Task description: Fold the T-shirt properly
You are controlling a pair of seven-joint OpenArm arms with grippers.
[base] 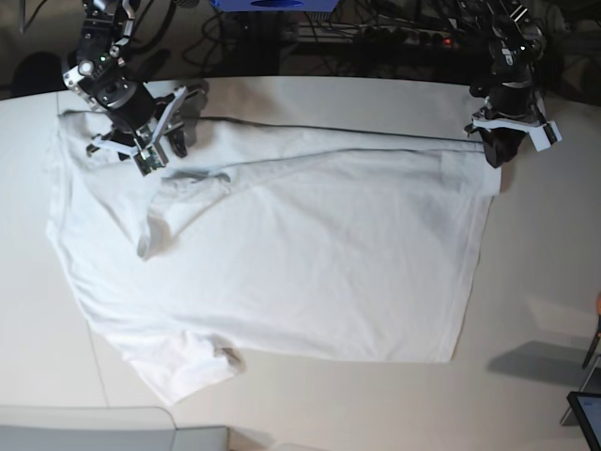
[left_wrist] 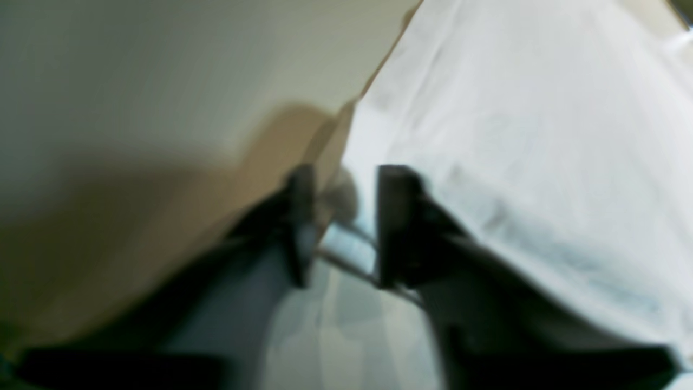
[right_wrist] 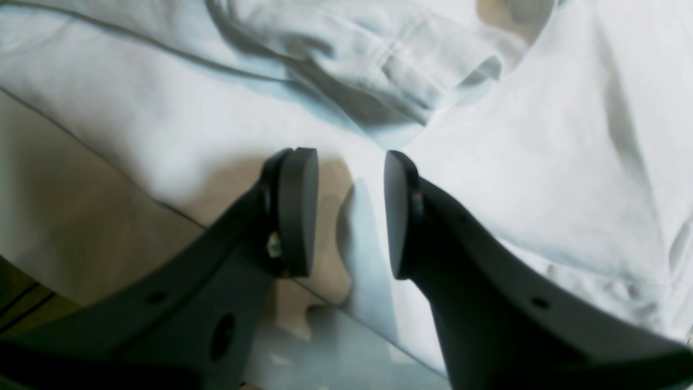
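Observation:
The white T-shirt (base: 310, 244) lies spread on the pale table (base: 545, 282), wrinkled, with a sleeve folded in at the left. My right gripper (base: 161, 150) hovers at the shirt's far left part. In the right wrist view it (right_wrist: 351, 211) is open, and a cloth edge (right_wrist: 162, 108) runs under the gap. My left gripper (base: 495, 155) is at the shirt's far right corner. In the blurred left wrist view it (left_wrist: 341, 216) stands open over the shirt's edge (left_wrist: 514, 135), with a hem showing between the fingers.
Cables and a power strip (base: 394, 38) lie beyond the table's far edge. A grey panel (base: 84, 427) sits at the bottom left. A dark object (base: 587, 413) shows at the bottom right edge.

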